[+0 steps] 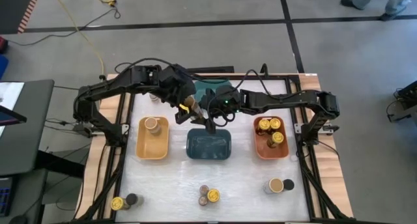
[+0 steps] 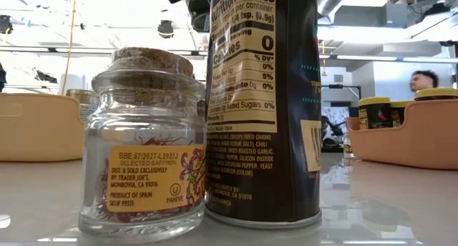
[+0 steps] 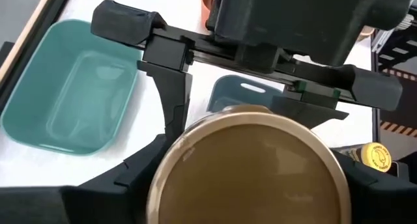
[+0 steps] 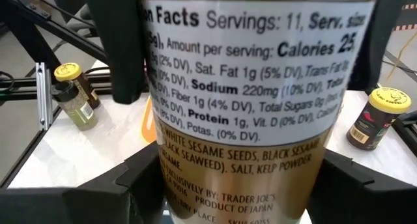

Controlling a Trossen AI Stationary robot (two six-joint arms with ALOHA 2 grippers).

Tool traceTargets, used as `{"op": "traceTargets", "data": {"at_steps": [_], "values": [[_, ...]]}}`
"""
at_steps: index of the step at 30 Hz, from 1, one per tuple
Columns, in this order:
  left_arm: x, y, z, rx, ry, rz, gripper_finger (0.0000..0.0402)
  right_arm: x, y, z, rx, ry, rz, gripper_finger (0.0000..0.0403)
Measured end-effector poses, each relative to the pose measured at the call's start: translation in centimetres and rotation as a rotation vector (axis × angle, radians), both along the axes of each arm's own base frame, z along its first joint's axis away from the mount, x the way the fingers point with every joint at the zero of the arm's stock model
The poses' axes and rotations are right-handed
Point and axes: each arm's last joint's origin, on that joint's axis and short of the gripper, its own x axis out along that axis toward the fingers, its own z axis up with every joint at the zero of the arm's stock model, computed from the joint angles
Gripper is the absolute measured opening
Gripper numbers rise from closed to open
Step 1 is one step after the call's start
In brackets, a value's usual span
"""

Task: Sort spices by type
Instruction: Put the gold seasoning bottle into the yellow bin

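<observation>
Both grippers meet over the table's middle, above the dark-blue bin (image 1: 210, 146). Between them is a wide tan-topped spice jar (image 1: 189, 107), tilted, with a gold label (image 4: 247, 87). My left gripper (image 3: 244, 178) comes down onto its tan top (image 3: 247, 165). My right gripper (image 4: 242, 178) is at its side. Another tan-topped jar (image 1: 152, 124) stands in the yellow bin (image 1: 140, 149). Yellow-lidded jars (image 1: 268, 125) stand in the orange bin (image 1: 258, 146). Three small groups of jars (image 1: 208, 195) stand along the near edge. My left gripper pinches the jar at its top rim (image 3: 163, 178), one finger (image 3: 117, 182) on either side, coming from above and pointing down. The jar is tilted and lifted clear. My right gripper has the jar's labelled body (image 4: 176, 172) between its two fingers (image 4: 130, 185), which lie against opposite sides below the lid.
The teal bin (image 1: 210, 87) lies just beyond the grippers. In the low view a cork-topped glass jar (image 2: 143, 146) and a dark jar (image 2: 261, 103) stand close to the camera. A person (image 2: 426, 80) is in the room behind. Bare table lies between the bins and the near jars.
</observation>
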Motion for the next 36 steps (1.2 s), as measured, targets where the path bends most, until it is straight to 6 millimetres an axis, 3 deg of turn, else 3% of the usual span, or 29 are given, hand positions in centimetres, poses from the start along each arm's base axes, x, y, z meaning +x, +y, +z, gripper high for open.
{"op": "traceTargets", "data": {"at_steps": [4,10,15,29,36], "values": [[0.0,0.0,0.0,0.000,-0.004,0.002,0.0272,0.0,0.0,0.0,0.001,0.000,0.000,0.0303],[0.0,0.0,0.0,-0.008,-0.003,0.013,0.0272,0.0,0.0,0.1,-0.002,-0.007,0.001,0.0361],[0.1,0.0,0.0,-0.006,-0.003,0.012,0.0272,0.0,0.0,0.1,-0.002,-0.005,0.001,0.0385],[-0.1,0.1,-0.1,0.031,0.015,0.029,0.0272,-0.3,-0.1,-0.4,-0.107,0.049,0.042,0.0399],[-1.4,-0.3,-0.3,0.067,0.115,0.124,0.0272,-1.5,-2.0,-2.0,-0.023,0.248,-0.028,0.0396]]}}
